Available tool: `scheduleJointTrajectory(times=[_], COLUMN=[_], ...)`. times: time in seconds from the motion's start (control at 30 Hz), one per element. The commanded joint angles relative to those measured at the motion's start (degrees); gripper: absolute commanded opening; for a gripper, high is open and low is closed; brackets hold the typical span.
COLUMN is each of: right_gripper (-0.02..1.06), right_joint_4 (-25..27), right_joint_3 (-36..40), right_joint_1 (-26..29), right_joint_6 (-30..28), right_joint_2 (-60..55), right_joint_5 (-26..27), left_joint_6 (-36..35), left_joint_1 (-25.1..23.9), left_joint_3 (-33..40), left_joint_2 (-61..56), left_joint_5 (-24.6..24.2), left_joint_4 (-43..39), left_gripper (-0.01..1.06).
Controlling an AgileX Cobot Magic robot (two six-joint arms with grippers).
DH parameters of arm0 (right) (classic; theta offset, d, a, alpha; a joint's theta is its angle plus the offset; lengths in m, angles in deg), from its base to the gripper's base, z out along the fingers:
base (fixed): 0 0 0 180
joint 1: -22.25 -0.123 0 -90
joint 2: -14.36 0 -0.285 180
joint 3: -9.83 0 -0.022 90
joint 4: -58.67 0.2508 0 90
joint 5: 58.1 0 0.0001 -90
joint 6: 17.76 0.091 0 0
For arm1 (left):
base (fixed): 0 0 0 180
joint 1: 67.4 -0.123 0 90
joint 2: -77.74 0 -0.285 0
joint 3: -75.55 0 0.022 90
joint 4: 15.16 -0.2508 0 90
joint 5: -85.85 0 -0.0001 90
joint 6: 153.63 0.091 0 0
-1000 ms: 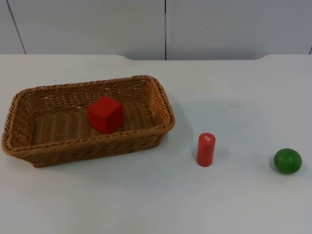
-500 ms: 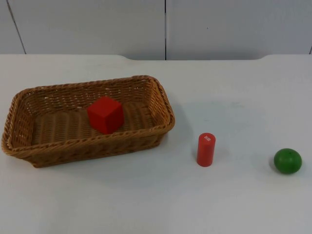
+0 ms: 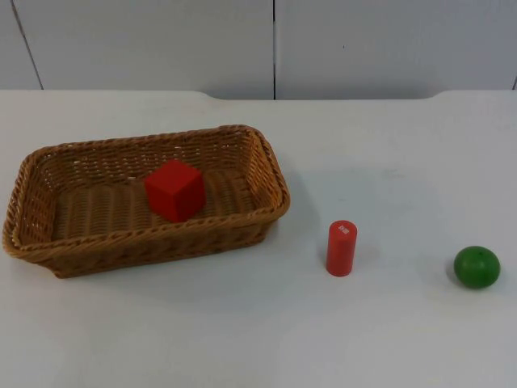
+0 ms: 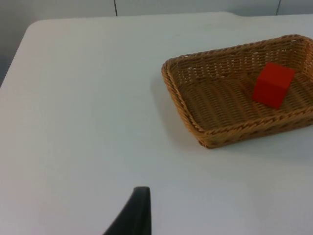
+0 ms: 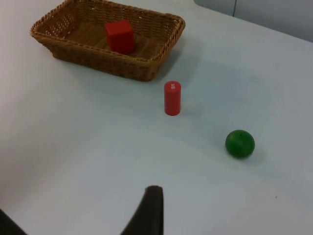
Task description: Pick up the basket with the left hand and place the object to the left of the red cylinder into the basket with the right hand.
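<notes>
Green ball (image 3: pixel 477 267) near right, red cylinder (image 3: pixel 341 248) upright left of it, apart. Basket (image 3: pixel 266 174) farther left on table (image 3: pixel 242 339), not lifted; red cube (image 3: pixel 174 190) already inside, so placing looks done. Left gripper (image 4: pixel 137 215) and right gripper (image 5: pixel 149 213) hang back, waiting; jaw state cannot tell.

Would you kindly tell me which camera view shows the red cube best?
The top view: the red cube sits central inside the basket, three faces plain. Both wrist views show it too, farther off.
</notes>
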State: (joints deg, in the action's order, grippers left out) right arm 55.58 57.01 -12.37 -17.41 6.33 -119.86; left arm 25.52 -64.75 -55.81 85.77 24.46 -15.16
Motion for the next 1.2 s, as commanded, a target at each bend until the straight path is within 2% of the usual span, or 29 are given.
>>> scheduleJointTrajectory(times=[0.0,0.23,0.33,0.37,0.87,1.0,1.13,1.17], right_gripper=[0.82,0.86,1.04,1.05,1.05,1.05,1.05,1.05], right_joint_4=[0.25,0.25,0.25,0.25,0.25,0.47,0.47,0.47], right_joint_3=[0.56,0.54,0.54,0.54,0.54,0.43,0.43,0.43], right_joint_1=[0.14,0.14,0.14,0.14,0.25,4.4,13.59,13.59], right_joint_6=[0.26,0.26,0.26,0.26,0.26,0.26,0.26,0.26], right_joint_2=[0.24,0.24,0.24,0.24,0.24,0.24,0.24,0.24], right_joint_5=[-0.04,-0.04,-0.04,-0.04,-0.04,0.07,0.07,0.07], left_joint_6=[-0.35,-0.35,-0.35,-0.35,-0.35,-0.35,-0.35,-0.35], left_joint_1=[0.18,0.18,0.18,0.18,0.18,0.18,0.18,0.18], left_joint_3=[0.27,0.27,0.27,0.27,0.27,0.27,0.27,0.27], left_joint_2=[-0.25,-0.25,-0.25,-0.25,-0.25,-0.25,-0.25,-0.25], left_joint_5=[-0.2,-0.2,-0.2,-0.2,-0.2,-0.2,-0.2,-0.2], left_joint_4=[0.0,0.0,0.0,0.0,0.0,0.0,0.0,0.0], left_gripper=[1.05,1.05,1.05,1.05,1.05,1.05,1.05,1.05])
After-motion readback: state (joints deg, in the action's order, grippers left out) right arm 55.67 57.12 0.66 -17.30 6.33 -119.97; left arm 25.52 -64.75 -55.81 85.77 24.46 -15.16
